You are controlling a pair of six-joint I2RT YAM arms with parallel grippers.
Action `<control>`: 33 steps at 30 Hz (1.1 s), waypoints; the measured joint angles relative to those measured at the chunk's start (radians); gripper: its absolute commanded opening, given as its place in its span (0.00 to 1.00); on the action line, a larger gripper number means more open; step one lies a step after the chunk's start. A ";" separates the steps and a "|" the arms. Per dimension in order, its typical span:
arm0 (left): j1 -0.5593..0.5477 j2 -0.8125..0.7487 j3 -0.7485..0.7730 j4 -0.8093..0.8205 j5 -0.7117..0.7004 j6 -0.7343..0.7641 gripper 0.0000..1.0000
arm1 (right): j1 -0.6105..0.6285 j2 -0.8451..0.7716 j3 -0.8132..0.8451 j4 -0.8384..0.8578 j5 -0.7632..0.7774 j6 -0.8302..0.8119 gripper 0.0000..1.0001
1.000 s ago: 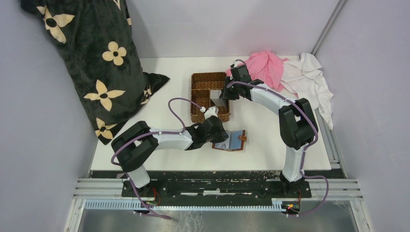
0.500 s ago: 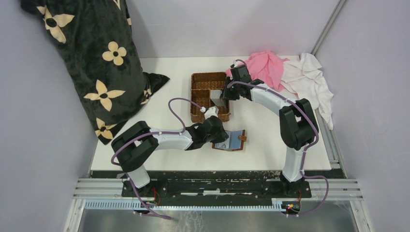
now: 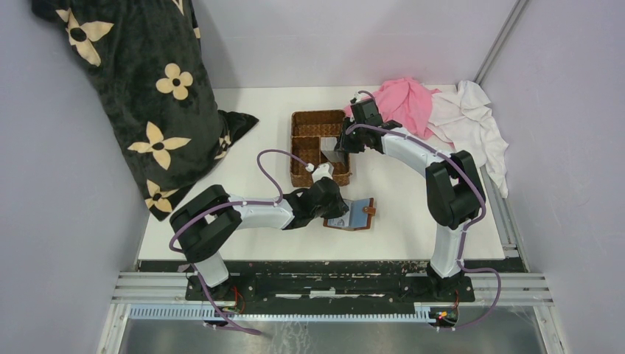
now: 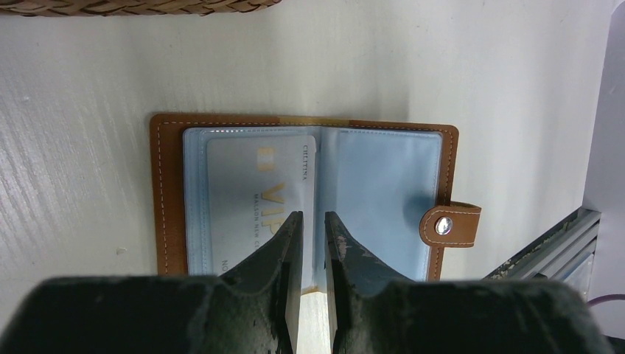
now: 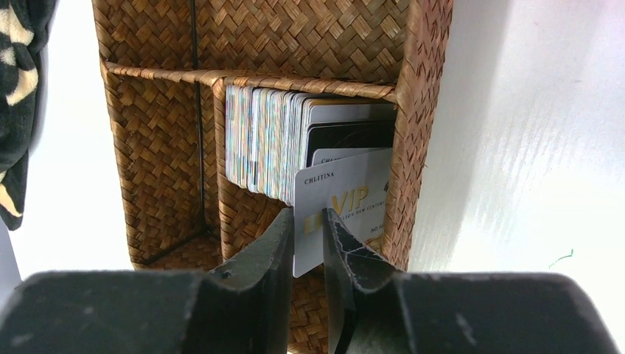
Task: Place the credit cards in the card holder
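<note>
The brown leather card holder (image 3: 355, 215) lies open on the table; in the left wrist view (image 4: 166, 199) its left sleeve holds one silver "VIP" credit card (image 4: 247, 177). My left gripper (image 4: 313, 215) is shut with only a thin slit, its tips over the holder's middle fold (image 3: 340, 212). My right gripper (image 5: 307, 212) is part open around a silver "VIP" credit card (image 5: 346, 195), tilted and partly raised out of a stack of credit cards (image 5: 269, 140) that stands in the wicker basket's right compartment (image 3: 335, 153).
The woven wicker basket (image 3: 306, 129) has compartments and stands just behind the holder; its rim shows in the left wrist view (image 4: 133, 6). A black floral blanket (image 3: 147, 96) lies at the left. Pink (image 3: 405, 99) and white (image 3: 472, 125) cloths lie at the back right.
</note>
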 measured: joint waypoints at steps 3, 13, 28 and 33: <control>0.000 0.000 0.000 0.000 0.000 0.000 0.24 | 0.000 0.000 0.002 -0.002 0.000 0.000 0.20; 0.000 0.000 0.000 0.000 0.000 0.000 0.24 | 0.000 -0.019 0.005 -0.023 0.006 -0.002 0.20; -0.001 0.000 0.000 -0.001 -0.007 0.000 0.24 | 0.000 -0.077 0.005 -0.050 0.041 -0.036 0.02; -0.002 0.000 0.000 -0.001 -0.007 0.000 0.24 | 0.000 -0.104 -0.006 -0.072 0.067 -0.061 0.01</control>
